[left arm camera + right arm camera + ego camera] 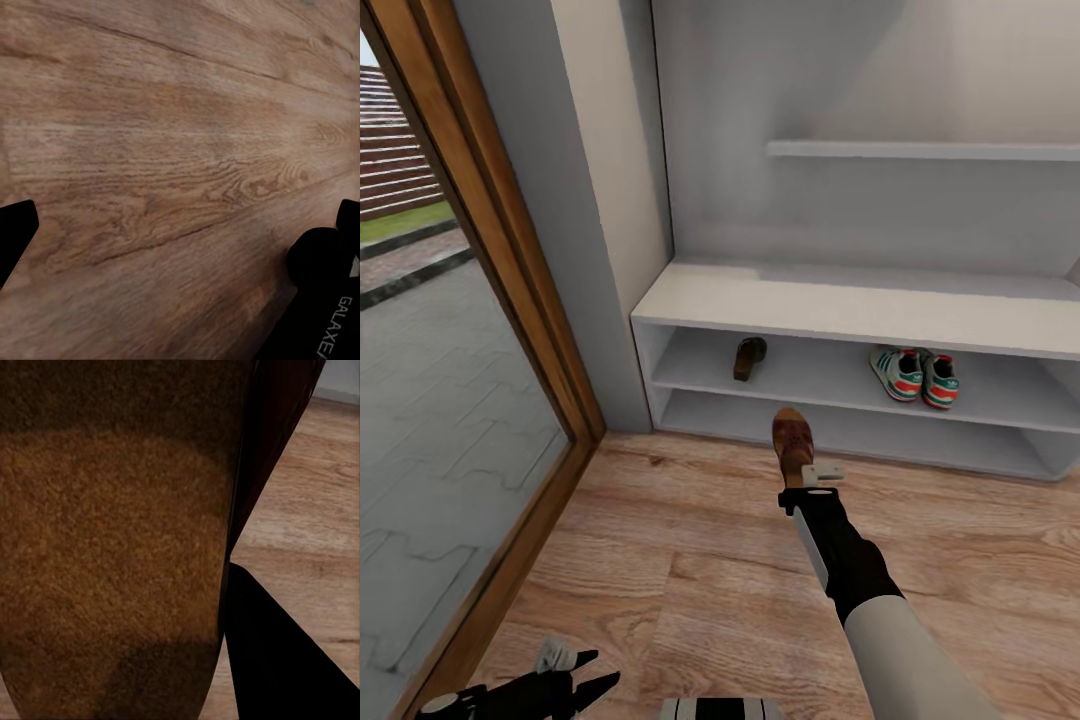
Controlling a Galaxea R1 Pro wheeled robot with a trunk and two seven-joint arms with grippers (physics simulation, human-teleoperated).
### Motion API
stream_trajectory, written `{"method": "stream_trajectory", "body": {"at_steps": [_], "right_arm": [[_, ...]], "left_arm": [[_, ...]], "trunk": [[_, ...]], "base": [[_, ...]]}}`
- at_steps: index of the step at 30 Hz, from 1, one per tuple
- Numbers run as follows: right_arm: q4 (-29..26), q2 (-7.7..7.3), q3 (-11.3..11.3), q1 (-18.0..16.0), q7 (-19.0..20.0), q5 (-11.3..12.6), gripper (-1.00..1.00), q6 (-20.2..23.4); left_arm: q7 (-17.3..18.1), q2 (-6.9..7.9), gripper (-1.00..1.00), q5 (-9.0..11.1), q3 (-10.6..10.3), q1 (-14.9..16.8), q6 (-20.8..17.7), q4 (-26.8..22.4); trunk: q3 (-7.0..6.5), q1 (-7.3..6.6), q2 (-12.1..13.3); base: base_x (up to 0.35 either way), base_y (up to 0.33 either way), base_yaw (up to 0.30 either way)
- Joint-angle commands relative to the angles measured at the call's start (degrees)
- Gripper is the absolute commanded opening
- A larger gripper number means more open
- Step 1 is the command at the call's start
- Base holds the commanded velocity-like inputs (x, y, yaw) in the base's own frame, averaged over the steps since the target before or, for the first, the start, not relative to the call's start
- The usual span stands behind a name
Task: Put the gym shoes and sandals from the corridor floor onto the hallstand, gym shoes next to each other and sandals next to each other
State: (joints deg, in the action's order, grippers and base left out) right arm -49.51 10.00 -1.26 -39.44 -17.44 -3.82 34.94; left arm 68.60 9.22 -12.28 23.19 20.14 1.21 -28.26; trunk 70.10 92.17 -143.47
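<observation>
Right gripper (800,470) holds the second sandal (792,443), clamped at its heel end, toe pointing at the hallstand (860,310). The sandal hangs above the corridor floor (690,570), just short of the rack's front edge. The first sandal (750,357) sits on the middle shelf at the left; both gym shoes (915,375) sit side by side on the same shelf, further right.

Step in hand: place the held sandal beside the first. It should go in level, under the top board, and settle right of its mate with a small gap, well clear of the sneakers. It should be released only once the sole rests on the shelf.

Left gripper (575,685) is low over the floor, jaws spread, holding nothing.
</observation>
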Motion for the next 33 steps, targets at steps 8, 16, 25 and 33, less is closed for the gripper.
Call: {"method": "stream_trajectory", "body": {"at_steps": [8,16,25,33], "right_arm": [[-0.06,0.0,0.01,-0.02,-0.23,-0.24,-1.0,0.4],[-0.06,0.0,0.03,-0.02,-0.29,-0.29,-1.0,0.4],[0.16,0.0,0.03,-1.75,-0.94,-0.31,-1.0,0.54],[0.51,0.0,0.06,-4.04,-5.62,-0.15,-1.0,1.31]], "left_arm": [[0.81,-0.46,1.0,-0.57,0.23,0.65,-0.01,-0.07],[1.01,-0.61,1.0,-0.6,0.16,0.71,0.11,0.0],[1.02,-0.52,1.0,-0.64,0.02,0.67,0.25,0.04],[1.01,-0.56,1.0,-0.64,0.06,0.61,0.21,0.04]], "trunk": [[0.08,-0.01,-0.02],[0.57,-0.01,-0.02],[0.89,-0.01,-0.02],[0.9,-0.01,-0.02]], "base": [[0.0,0.0,0.004],[0.0,0.0,0.0],[0.0,0.0,0.0],[0.0,0.0,0.0]]}}
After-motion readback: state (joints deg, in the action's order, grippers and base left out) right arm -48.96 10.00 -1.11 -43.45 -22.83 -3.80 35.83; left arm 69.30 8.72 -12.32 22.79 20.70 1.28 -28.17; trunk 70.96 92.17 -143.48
